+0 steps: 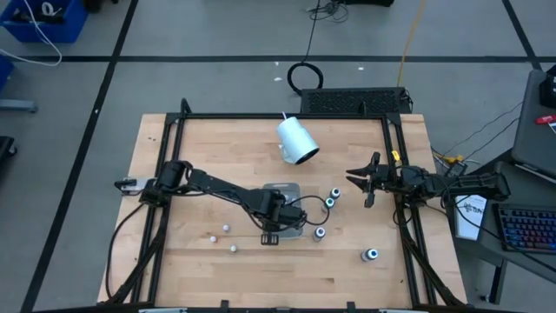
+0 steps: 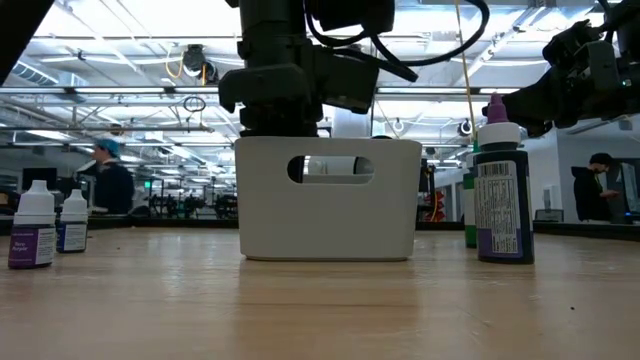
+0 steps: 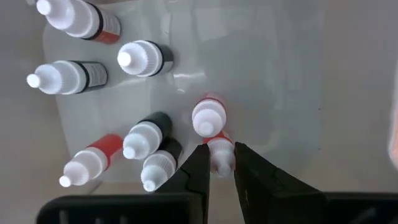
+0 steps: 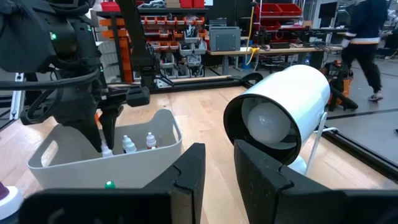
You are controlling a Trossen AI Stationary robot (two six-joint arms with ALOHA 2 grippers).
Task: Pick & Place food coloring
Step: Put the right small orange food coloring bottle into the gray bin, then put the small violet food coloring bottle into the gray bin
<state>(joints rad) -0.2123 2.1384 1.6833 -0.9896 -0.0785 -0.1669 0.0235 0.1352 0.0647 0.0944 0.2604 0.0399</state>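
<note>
**Q:** Left gripper (image 3: 217, 163) — how is it placed, and is anything held?

**A:** It is lowered into the tray (image 1: 280, 190) near the table's centre, and its fingers are opening around the white cap of a small red-labelled bottle (image 3: 218, 151). In the left wrist view that bottle is seen between the two dark fingers, touching a second red-labelled bottle (image 3: 208, 115) just beyond it.

**Q:** Where is the rest of the food coloring found?

**A:** More small bottles are seen in the tray: a group of three (image 3: 144, 142) lies beside the one between the fingers, and three others (image 3: 82, 43) lie toward the far wall. On the wooden table (image 1: 208, 148), in the high view, three tiny whitish bottles (image 1: 225, 229) are scattered at about eight o'clock from the tray. Four dark bottles with pale caps are placed around three to five o'clock of it: two (image 1: 333, 197) close together, one (image 1: 320, 232) just beside the tray's corner, and one (image 1: 370, 255) well apart toward the table's near right edge.

**Q:** And the right gripper (image 1: 363, 181)?

**A:** It is held above the table's right side, at three o'clock from the tray, with nothing gripped and its fingers partly open. A large white lamp (image 1: 297, 141) is seen tilted on its stand at twelve o'clock from the tray.
</note>
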